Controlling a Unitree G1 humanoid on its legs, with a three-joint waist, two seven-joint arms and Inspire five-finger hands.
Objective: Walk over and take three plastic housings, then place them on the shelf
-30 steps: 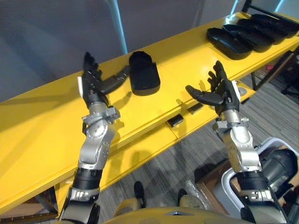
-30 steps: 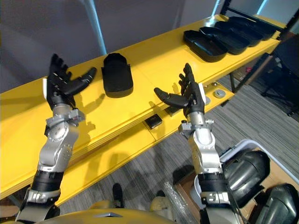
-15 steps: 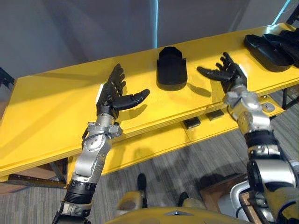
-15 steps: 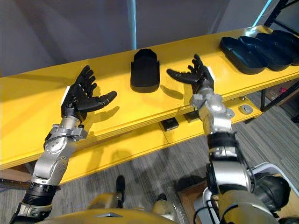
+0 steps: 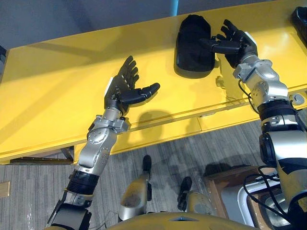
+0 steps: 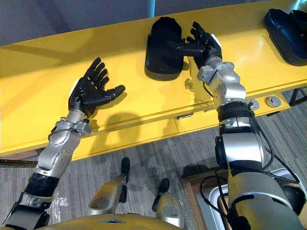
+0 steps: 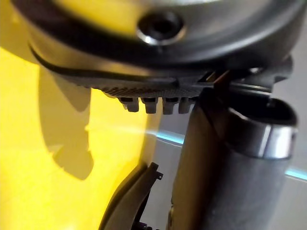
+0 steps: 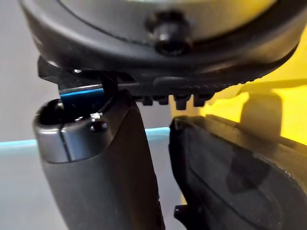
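**Plastic housing** (image 5: 192, 48): black, lying flat on the yellow bench (image 5: 57, 86), upper centre of the frame. Not gripped.

**Right hand** (image 5: 238, 42): just right of the housing, fingers spread and straight, thumb reaching over the housing's right edge. Whether it touches cannot be told.

**Left hand** (image 5: 122, 88): centre left, held above bare bench, fingers apart, holding nothing, well apart from the housing.

**Further dark housings** (image 6: 288, 26): grouped on the bench at the upper right corner.

**Progress, as judged:** none of the three taken. First grasp pending. All pickups and the shelf placement remain.
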